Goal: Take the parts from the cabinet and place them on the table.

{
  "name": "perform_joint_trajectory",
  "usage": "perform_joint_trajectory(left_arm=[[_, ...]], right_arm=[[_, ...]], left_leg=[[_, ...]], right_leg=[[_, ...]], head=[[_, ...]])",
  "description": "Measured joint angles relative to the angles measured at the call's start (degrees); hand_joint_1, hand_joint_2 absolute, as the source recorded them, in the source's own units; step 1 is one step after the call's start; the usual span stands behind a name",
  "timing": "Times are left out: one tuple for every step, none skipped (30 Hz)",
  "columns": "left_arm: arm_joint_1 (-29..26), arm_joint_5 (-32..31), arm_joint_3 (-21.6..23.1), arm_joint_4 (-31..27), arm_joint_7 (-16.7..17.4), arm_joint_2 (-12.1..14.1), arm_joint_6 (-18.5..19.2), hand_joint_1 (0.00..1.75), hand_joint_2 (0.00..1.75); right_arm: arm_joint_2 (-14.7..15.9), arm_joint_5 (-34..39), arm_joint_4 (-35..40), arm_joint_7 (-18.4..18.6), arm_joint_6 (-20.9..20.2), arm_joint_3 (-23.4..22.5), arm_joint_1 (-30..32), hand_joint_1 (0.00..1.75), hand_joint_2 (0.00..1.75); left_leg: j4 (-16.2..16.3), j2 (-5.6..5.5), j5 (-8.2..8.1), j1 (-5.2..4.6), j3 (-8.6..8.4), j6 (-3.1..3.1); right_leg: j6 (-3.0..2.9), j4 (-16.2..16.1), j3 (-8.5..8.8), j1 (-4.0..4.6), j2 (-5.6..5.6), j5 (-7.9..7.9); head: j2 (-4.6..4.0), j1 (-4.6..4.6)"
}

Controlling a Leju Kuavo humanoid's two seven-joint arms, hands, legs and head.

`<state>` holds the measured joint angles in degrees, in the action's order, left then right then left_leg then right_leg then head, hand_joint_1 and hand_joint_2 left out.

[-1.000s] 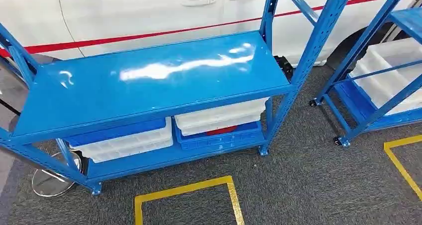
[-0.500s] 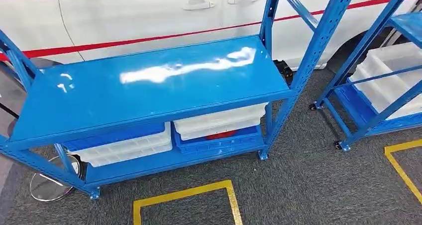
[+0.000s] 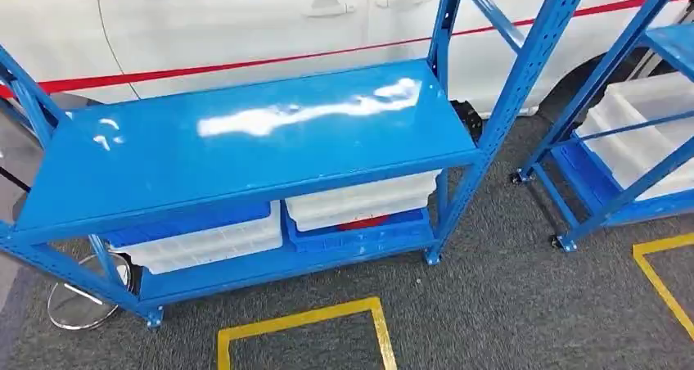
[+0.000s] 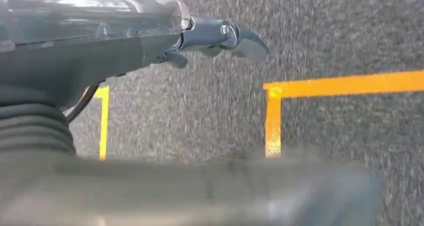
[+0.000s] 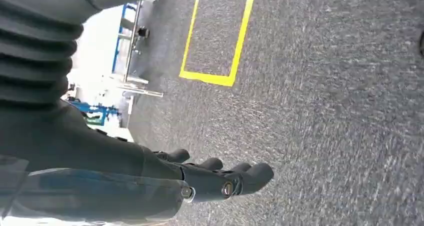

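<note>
Parts bins (image 3: 360,198) sit under the blue rack's bare shelf (image 3: 245,145), the view having crept nearer, while both hands, left (image 4: 220,38) and right (image 5: 220,178), hang loose holding nothing.

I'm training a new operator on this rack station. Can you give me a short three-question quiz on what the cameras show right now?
1. True or false: the top blue shelf holds a white bin.
2. What lies under the right-hand white bin on the bottom shelf? A) a blue crate B) a cardboard box C) a metal tray
3. What colour are the tape lines on the carpet?

Key: 1. False, its top is bare. 2. A, the blue crate. 3. Yellow.
</note>
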<state>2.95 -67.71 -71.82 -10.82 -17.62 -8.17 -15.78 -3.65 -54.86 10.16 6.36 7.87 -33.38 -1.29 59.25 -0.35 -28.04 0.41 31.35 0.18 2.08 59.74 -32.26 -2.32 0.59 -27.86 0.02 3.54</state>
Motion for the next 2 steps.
perform_joint_trajectory(left_arm=[[0.00, -0.02, 0.00, 0.00, 0.09, 0.00, 0.02, 0.00, 1.75], [0.00, -0.04, 0.00, 0.00, 0.15, -0.02, 0.07, 0.00, 1.75]], right_arm=[[0.00, 0.20, 0.00, 0.00, 0.24, -0.20, -0.01, 0.00, 0.00], [0.00, 0.28, 0.00, 0.02, 0.33, -0.35, -0.01, 0.00, 0.00]], left_leg=[[-0.13, -0.02, 0.10, 0.03, -0.05, -0.09], [-0.28, -0.02, 0.17, 0.06, -0.11, -0.22]], right_leg=[[-0.04, 0.00, -0.01, 0.05, 0.00, -0.01], [-0.12, 0.01, -0.01, 0.09, 0.01, -0.01]], head=[[0.00, 0.00], [0.00, 0.00]])
